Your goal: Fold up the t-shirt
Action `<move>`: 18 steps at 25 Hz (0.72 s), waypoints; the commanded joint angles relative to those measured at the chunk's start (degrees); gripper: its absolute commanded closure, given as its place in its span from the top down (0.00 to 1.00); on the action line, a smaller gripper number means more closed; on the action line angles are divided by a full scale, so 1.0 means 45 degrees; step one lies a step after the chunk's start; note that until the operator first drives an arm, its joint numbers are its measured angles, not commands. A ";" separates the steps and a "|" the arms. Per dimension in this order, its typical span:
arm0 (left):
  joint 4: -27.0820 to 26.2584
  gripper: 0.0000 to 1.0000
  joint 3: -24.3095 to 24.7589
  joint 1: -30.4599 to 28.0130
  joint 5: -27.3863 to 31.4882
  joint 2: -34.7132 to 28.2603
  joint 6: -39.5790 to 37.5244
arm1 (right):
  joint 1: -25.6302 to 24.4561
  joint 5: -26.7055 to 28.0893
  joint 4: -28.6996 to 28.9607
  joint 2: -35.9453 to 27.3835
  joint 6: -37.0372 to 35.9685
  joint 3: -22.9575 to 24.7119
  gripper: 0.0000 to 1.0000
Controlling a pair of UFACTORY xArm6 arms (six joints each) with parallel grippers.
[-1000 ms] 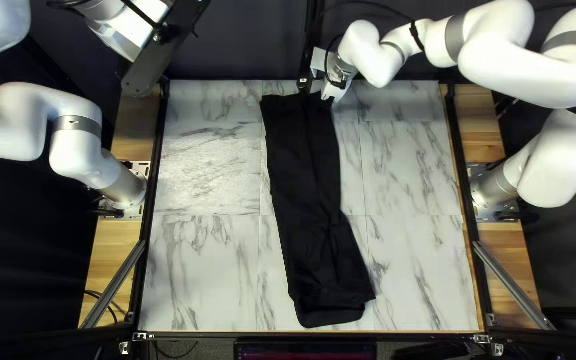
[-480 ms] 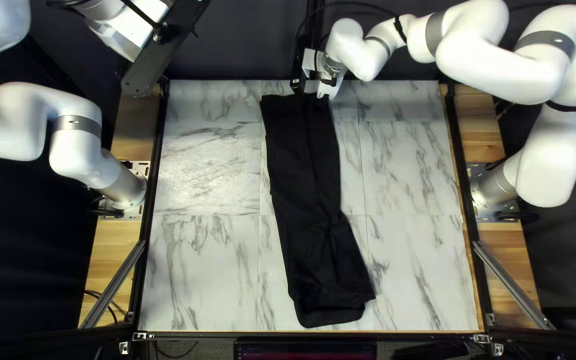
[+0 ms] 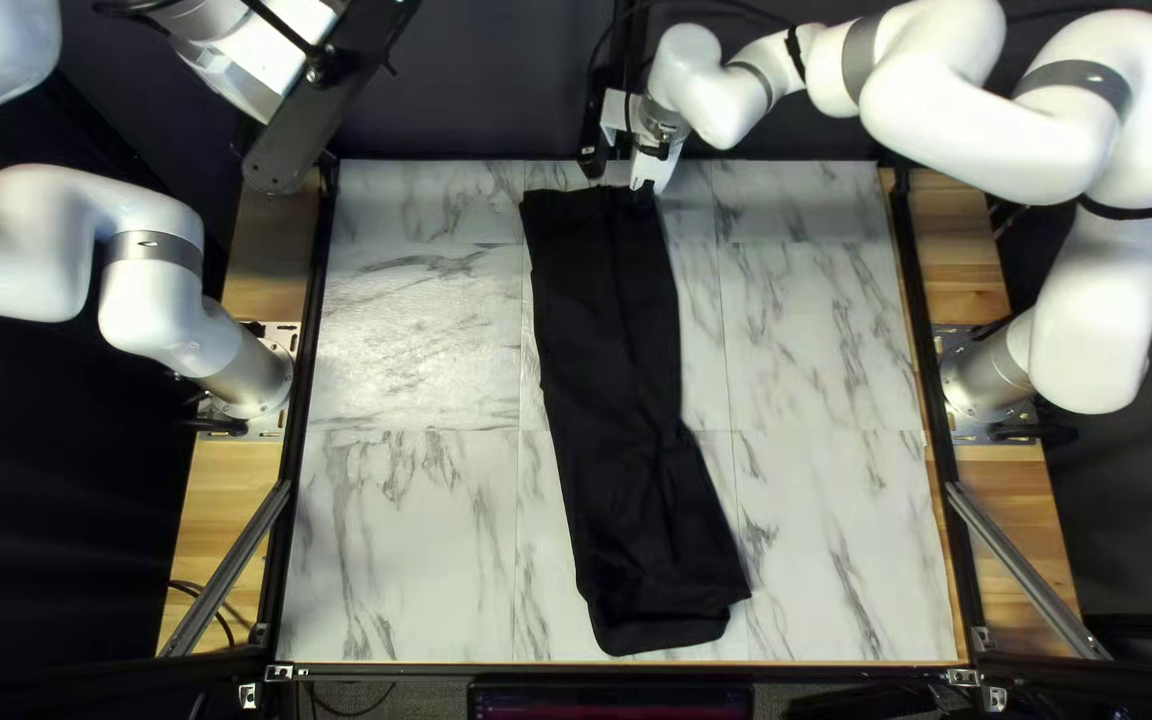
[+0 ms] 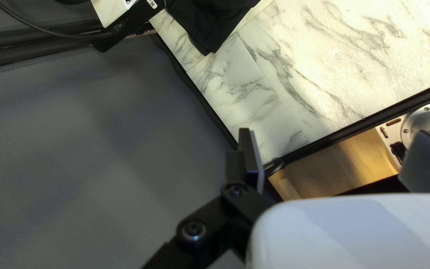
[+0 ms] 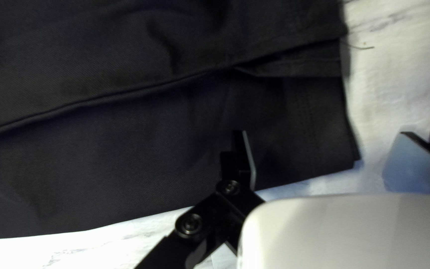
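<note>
Well, the black garment lies long across the marbled table, the right gripper wide-fingered at its far end, the left gripper raised, equally wide

A robotics lab, it appears: white robot arms bolted beside a marble-patterned counter, with metal rails, loose cables and dark curtain.

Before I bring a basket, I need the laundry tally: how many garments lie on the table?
1: a black garment on the marbled table, stretching from the far side almost to the near edge. Its layers could hide another.
</note>
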 commanded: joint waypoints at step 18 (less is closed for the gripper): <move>0.0000 1.00 0.0000 0.0000 0.0000 0.0000 0.0000 | 0.0126 0.0321 -0.0225 0.0066 0.0382 -0.0160 0.02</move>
